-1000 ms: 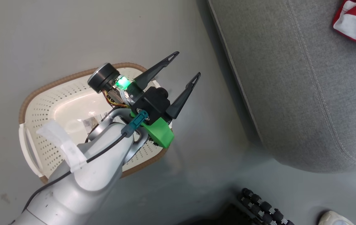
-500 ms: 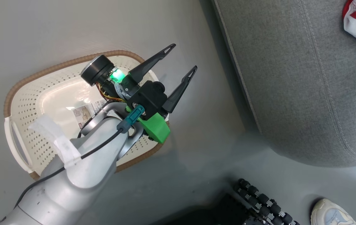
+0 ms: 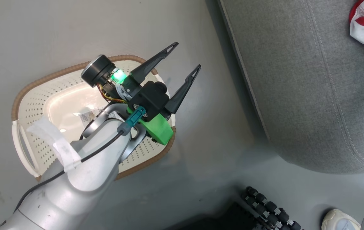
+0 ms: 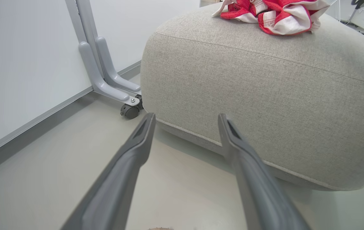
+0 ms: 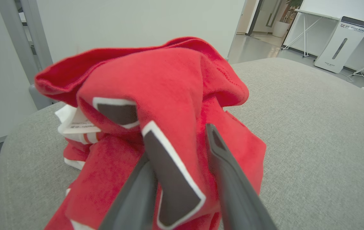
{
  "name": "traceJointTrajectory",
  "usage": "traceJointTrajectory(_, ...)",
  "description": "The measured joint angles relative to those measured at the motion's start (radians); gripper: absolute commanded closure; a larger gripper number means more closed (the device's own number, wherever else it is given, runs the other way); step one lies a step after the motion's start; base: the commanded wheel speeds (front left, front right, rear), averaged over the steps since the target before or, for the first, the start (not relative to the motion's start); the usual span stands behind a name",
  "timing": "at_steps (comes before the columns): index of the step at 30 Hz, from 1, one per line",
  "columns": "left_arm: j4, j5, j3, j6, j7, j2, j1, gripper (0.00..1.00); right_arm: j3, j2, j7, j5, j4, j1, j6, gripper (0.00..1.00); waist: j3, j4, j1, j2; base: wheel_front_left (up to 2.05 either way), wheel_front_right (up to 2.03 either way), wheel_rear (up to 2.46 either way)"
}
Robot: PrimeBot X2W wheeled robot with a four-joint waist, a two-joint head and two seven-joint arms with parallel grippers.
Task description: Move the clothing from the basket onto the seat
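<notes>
Clothing [image 5: 169, 80] absent from visible part of basket [image 3: 34, 108], near left; just paper label [image 3: 86, 117]. Left gripper [image 3: 186, 56] over it, jaws wide, empty. Far right, clothing heaped on seat [image 3: 297, 80]; right gripper [image 5: 178, 142] jaws partly apart around a fold, grip unclear. Likely nearly done: let go, retract.

place: office or lab | cues: castored panel stand [image 4: 105, 73], folding table [image 5: 316, 15], white standing unit [image 5: 341, 44]

Left gripper [image 3: 187, 55] splayed wide, empty
</notes>
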Motion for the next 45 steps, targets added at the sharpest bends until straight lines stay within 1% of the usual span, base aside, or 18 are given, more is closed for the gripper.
traceJointTrajectory(4,0.009,-0.008,-0.005,0.003,-0.012,-0.008,0.007,0.0,0.002,0.004,0.0,0.01,-0.022,0.045,0.0,0.0,-0.032,-0.003,0.0,0.0,0.0,0.0,0.0)
traceJointTrajectory(11,0.029,-0.028,-0.013,0.011,-0.03,-0.033,0.044,0.0,0.042,0.02,0.0,0.012,-0.094,0.165,0.0,0.0,-0.108,-0.004,0.0,0.0,0.0,0.0,0.0)
traceJointTrajectory(17,0.045,-0.047,-0.013,0.023,-0.04,-0.053,0.081,0.0,0.1,0.027,0.0,0.016,-0.167,0.256,0.0,0.0,-0.181,0.003,0.0,0.0,0.0,0.0,0.0)
traceJointTrajectory(23,0.051,-0.065,0.009,0.04,-0.043,-0.069,0.115,0.0,0.173,0.039,0.0,0.022,-0.25,0.332,0.0,0.0,-0.249,0.028,0.0,0.0,0.0,0.0,0.0)
traceJointTrajectory(26,0.037,-0.073,0.037,0.048,-0.043,-0.072,0.136,0.0,0.225,0.049,0.0,0.026,-0.286,0.362,0.0,0.0,-0.275,0.051,-0.0001,0.0,0.0,0.0,0.0)
traceJointTrajectory(32,0.002,-0.095,0.127,0.077,-0.044,-0.068,0.2,0.0,0.319,0.054,0.0,0.019,-0.34,0.405,0.0,0.0,-0.325,0.111,-0.0001,0.0,0.0,0.0,0.0)
traceJointTrajectory(39,-0.026,-0.107,0.234,0.096,-0.044,-0.069,0.269,0.0,0.396,0.054,0.0,0.01,-0.356,0.437,0.0,0.0,-0.377,0.189,0.0,0.0,0.0,0.0,0.0)
traceJointTrajectory(45,-0.044,-0.114,0.349,0.107,-0.044,-0.078,0.346,0.0,0.46,0.057,0.0,0.01,-0.353,0.456,0.0,0.0,-0.429,0.257,-0.0001,0.0,0.0,0.0,0.0)
